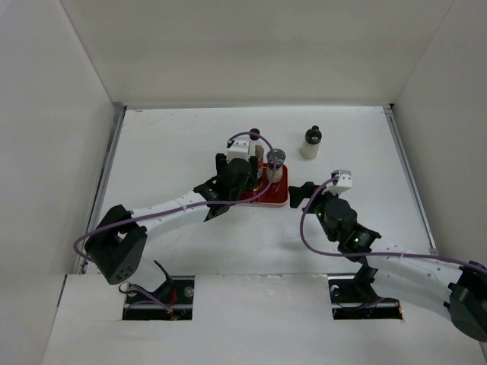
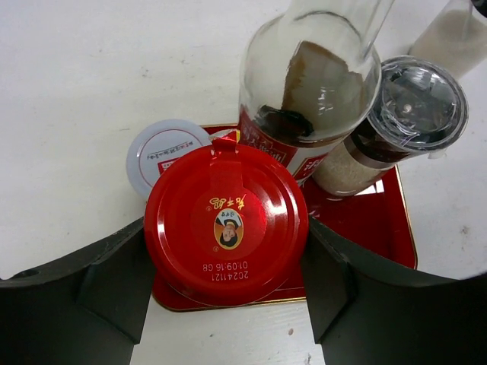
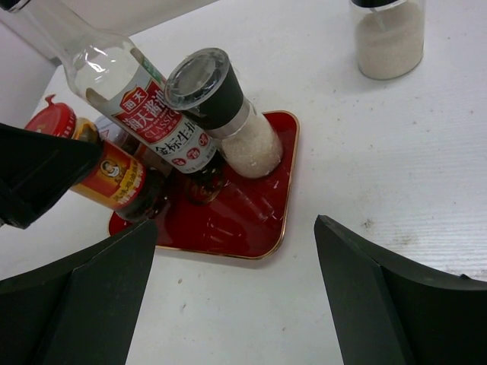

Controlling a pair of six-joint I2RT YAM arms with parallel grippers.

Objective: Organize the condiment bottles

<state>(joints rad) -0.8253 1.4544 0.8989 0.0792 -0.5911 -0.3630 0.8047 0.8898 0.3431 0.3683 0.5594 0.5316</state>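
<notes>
On the red tray (image 1: 278, 198) stand the tall clear dark-sauce bottle (image 2: 312, 84), the grey-lidded shaker (image 2: 415, 106), the pale-lidded jar (image 2: 163, 152) and the red-lidded yellow jar (image 2: 226, 222). My left gripper (image 1: 236, 179) is shut on the red-lidded jar, one finger pressed against each side of its lid; the jar's base rests at the tray's near left corner. The white black-capped bottle (image 1: 310, 143) stands alone on the table behind and to the right of the tray. My right gripper (image 1: 303, 195) is open and empty, just right of the tray's front edge (image 3: 243, 247).
White walls enclose the table on three sides. In the right wrist view the white bottle (image 3: 389, 38) sits at the far right, well apart from the tray. The left arm lies across the table from its lower-left base to the tray.
</notes>
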